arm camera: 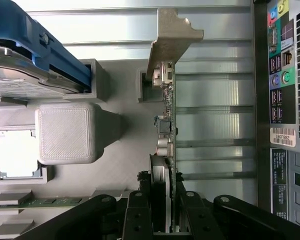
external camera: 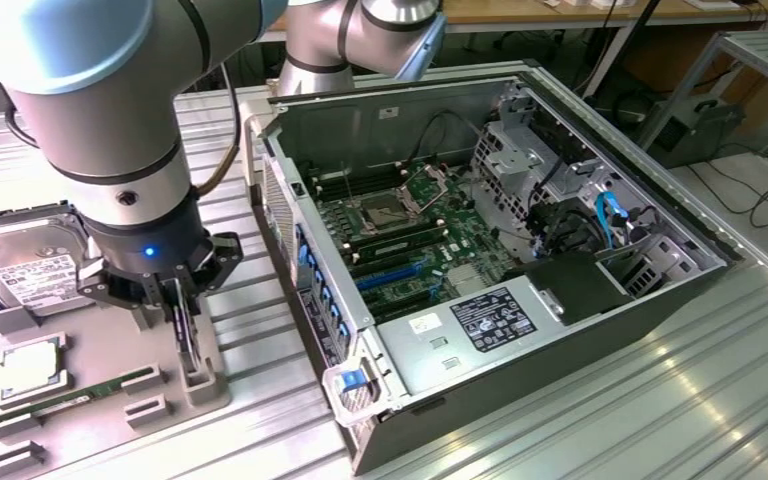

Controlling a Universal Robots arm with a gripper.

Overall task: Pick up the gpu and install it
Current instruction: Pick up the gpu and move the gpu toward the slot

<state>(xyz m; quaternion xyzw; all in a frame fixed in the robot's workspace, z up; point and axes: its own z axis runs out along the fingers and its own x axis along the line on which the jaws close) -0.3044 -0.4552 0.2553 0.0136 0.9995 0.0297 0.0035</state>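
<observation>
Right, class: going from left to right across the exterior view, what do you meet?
Silver hard drive with white label → black gripper closed on the thin dark gpu card standing edge-on → green motherboard inside the open grey computer case → blue cable.

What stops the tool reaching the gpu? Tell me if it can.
Probably yes, nothing does: the tool sits over the gpu, apparently closed on its two faces while it stands edge-on in the holder.
</observation>
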